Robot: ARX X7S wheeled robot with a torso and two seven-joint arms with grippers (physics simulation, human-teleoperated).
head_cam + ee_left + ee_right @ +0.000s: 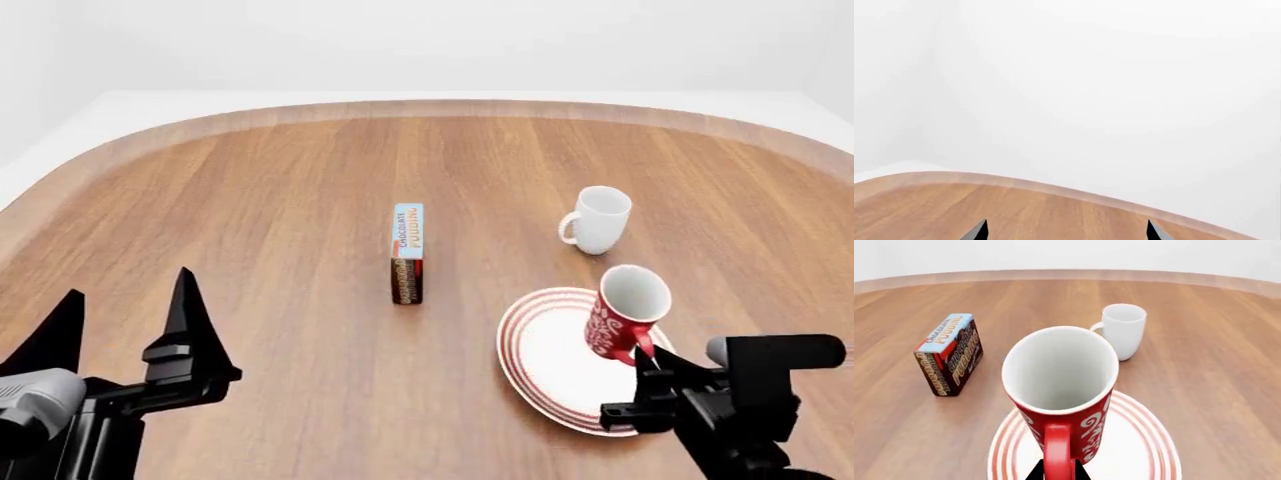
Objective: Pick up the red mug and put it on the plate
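1. The right gripper (650,362) has its fingers clenched on the handle of the red mug (623,313), which sits in the lower right of the head view. In the right wrist view the red handle runs straight down to the bottom edge of the frame, with the dark finger tips showing either side of it.

2. The red mug is over the plate (534,358), above the plate's right portion in the head view. In the right wrist view it fills the centre of the frame with the plate's red rings spread beneath it. Whether its base touches the plate or hangs just above cannot be told from these views.

3. Judged from this, the pick-up is done and the carry to the plate looks finished. What is left is to set the red mug down, let go of the handle and draw the arm clear.

4. The mug's long axis is about upright, not tilted: its white mouth faces up, while the handle points back at the right gripper. It would need no levelling to stand flat.

5. The left gripper (123,325), lower left in the head view, has its fingers released and apart, grasping nothing, above bare desk (267,200).

6. A white mug (595,220) and a chocolate pudding box (407,252) stand further up the frame, apart from the plate.
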